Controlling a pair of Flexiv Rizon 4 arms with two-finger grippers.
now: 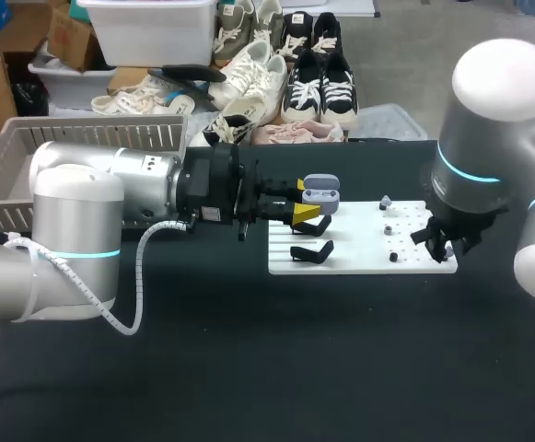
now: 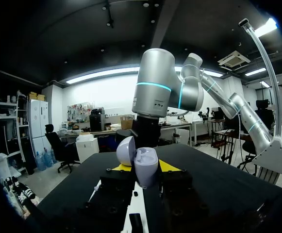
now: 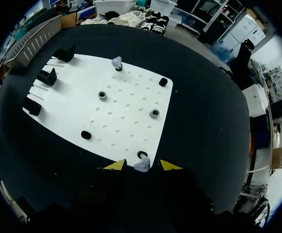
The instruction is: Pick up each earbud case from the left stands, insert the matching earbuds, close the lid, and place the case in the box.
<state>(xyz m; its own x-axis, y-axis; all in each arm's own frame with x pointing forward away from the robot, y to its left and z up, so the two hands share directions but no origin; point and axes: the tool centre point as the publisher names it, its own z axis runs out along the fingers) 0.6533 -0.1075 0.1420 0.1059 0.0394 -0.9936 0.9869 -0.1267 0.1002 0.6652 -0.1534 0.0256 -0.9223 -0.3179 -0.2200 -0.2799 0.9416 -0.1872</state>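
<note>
Far left, at the rear of the tabletop: slatted basket (image 1: 110, 136), presumably the task's box.

Left pincer (image 1: 304, 200) is pinching the earbud case (image 1: 322, 194) by its lower body. The case is held off the tabletop, over the left end of the white pegboard (image 1: 359, 260). Its lid (image 2: 125, 151) stands open. Two black stands (image 1: 311, 250) below it are empty.

Handling, as a judgement: small, light, hard-shelled and glossy, so likely to slip. The hinge is the weak point, so grip the body's flat sides and keep off the lid.

Right: an earbud (image 3: 141, 166) sits in the mouth of the right pincer (image 3: 143, 165) at the pegboard's edge. It is not pinched yet.

Unclear: whether the case's wells are filled. The head view hides the right pincer's mouth.
</note>
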